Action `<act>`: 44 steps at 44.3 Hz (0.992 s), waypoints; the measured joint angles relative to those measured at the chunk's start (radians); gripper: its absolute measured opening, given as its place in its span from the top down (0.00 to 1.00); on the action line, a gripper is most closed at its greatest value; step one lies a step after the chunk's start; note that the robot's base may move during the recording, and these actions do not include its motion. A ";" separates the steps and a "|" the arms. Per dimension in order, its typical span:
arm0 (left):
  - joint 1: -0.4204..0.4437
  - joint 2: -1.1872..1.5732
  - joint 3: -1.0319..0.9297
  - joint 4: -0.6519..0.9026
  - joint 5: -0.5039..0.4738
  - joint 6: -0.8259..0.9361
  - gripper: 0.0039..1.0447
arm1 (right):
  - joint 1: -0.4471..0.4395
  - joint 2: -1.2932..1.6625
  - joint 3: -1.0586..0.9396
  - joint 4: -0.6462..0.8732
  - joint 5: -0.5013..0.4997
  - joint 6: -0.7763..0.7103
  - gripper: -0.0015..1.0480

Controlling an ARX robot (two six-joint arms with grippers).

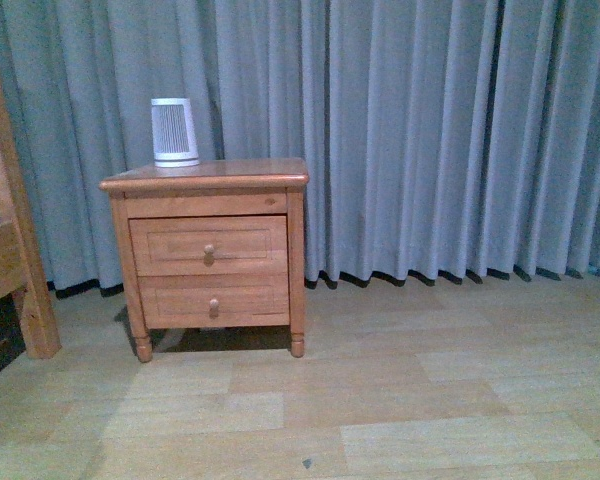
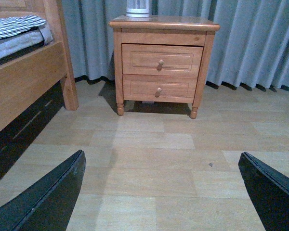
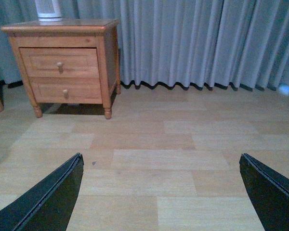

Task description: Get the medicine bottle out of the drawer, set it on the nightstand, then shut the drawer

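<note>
1. Both claws are spread wide and hold nothing. The left gripper (image 2: 161, 156) shows two black fingers (image 2: 53, 197) far apart over bare floor, and the right gripper (image 3: 161, 156) looks the same. Neither arm shows in the front view.
2. I cannot see the medicine bottle anywhere. The drawer (image 1: 170, 245) sits flush and shut in the nightstand (image 1: 220, 182), so I judge the bottle is inside it.
3. First hold is the round wooden knob (image 1: 209, 249). It is small, hard and probably smooth, so I would pinch it squarely across its sides and pull straight out to keep from slipping off.
4. I expect the bottle to be light, stiff and slick-sided, and easy to knock over. I would take it across the body below the cap, with gentle pressure.
5. The lower drawer (image 1: 214, 300) matches the upper one and is also shut, so I must pick the right knob.
6. The nightstand's top is glossy wood. A white ribbed device (image 1: 174, 131) stands toward its back left, leaving bare room beside it.
7. Room: pale wood-plank floor (image 1: 380, 400), a grey pleated curtain (image 1: 430, 140) behind, and a wooden bed frame (image 1: 10, 250) close on the nightstand's left. Both grippers are well apart from the nightstand.
</note>
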State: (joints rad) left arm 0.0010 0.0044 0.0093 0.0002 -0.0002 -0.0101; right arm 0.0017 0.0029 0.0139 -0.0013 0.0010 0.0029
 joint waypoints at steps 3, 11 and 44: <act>0.000 0.000 0.000 0.000 0.000 0.000 0.06 | 0.000 0.000 0.000 0.000 0.000 0.000 0.07; 0.000 0.000 0.000 0.000 0.000 0.000 0.06 | 0.000 0.000 0.000 0.000 -0.001 0.000 0.07; 0.000 0.000 0.000 0.000 0.000 0.000 0.06 | 0.000 0.000 0.000 0.000 -0.002 0.000 0.07</act>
State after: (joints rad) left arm 0.0010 0.0048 0.0093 0.0002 0.0002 -0.0101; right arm 0.0017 0.0032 0.0143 -0.0013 -0.0006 0.0025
